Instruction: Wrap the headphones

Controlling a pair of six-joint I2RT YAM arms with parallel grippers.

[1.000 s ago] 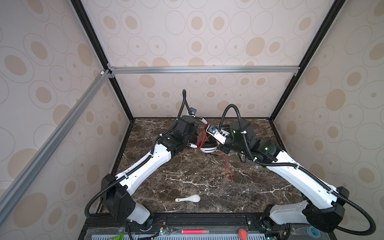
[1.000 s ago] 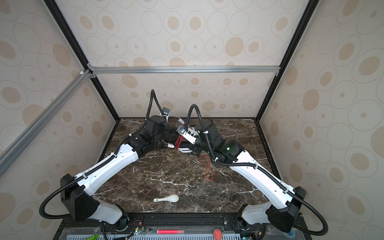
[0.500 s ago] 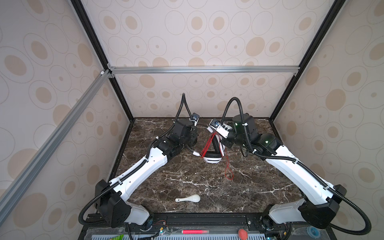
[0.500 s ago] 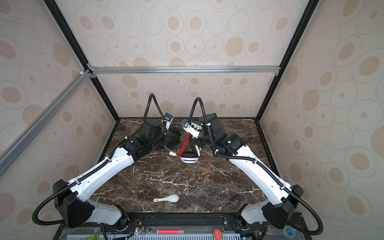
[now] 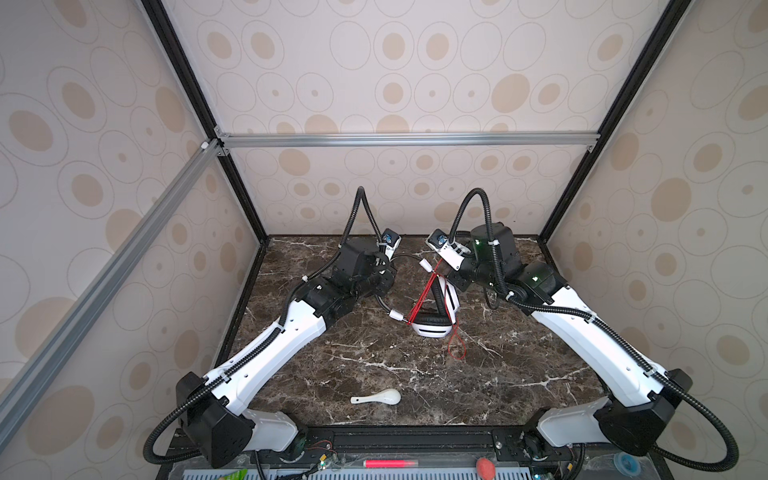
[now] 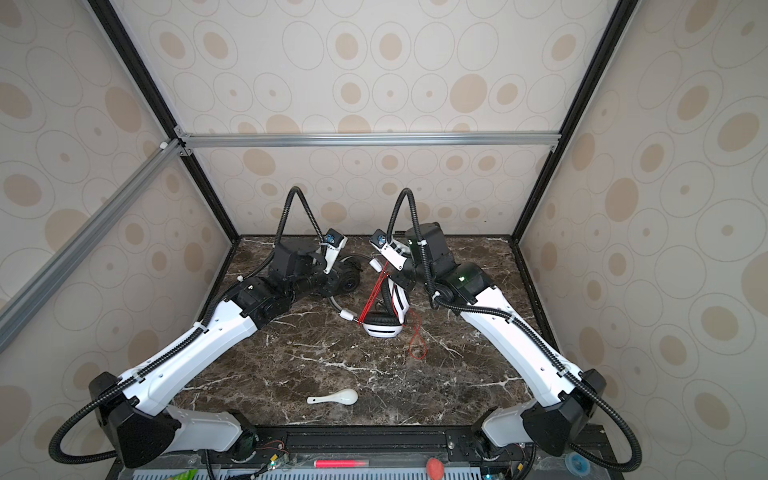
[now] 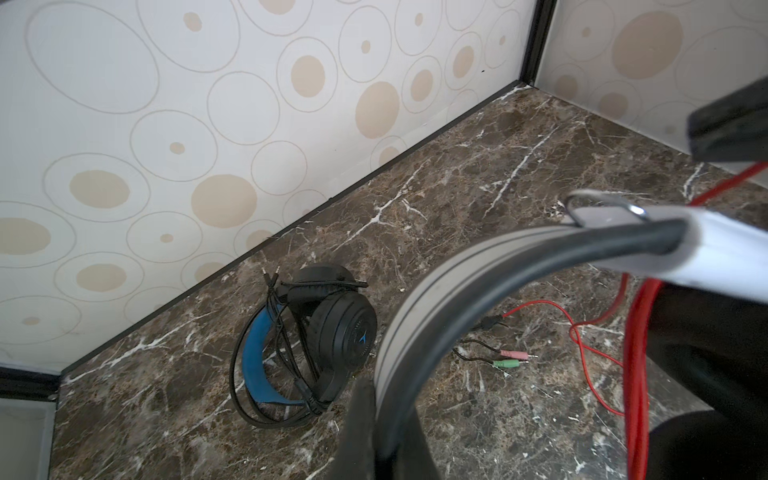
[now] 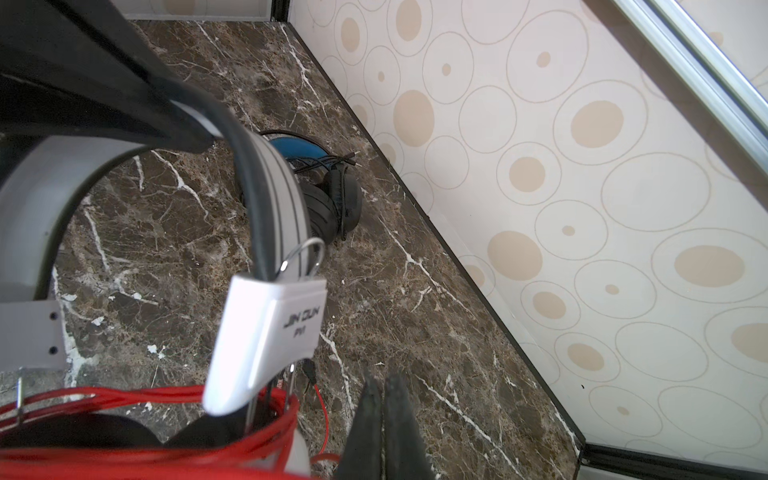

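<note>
Arms reaching in toward mid-table | left end effector (image 7: pixel 380 432) clamps white headset (image 5: pixel 431 330) | right end effector (image 8: pixel 383 419) pinches red cord (image 8: pixel 166 459)

white headset (image 5: pixel 432 330): white shells, black earpads, grey-striped headband; stands tilted mid-table, one earcup low by the marble, headband raised off the surface.
red cord (image 7: pixel 636 395): several taut strands wound across the headset's frame; a loose loop trails on the marble beside it, ending in pink and green plugs (image 7: pixel 510 358).
black headset (image 7: pixel 332 332): black cups, blue inner headband; lies on its side near the back wall, thin black cord (image 7: pixel 286 332) bundled round it.
</note>
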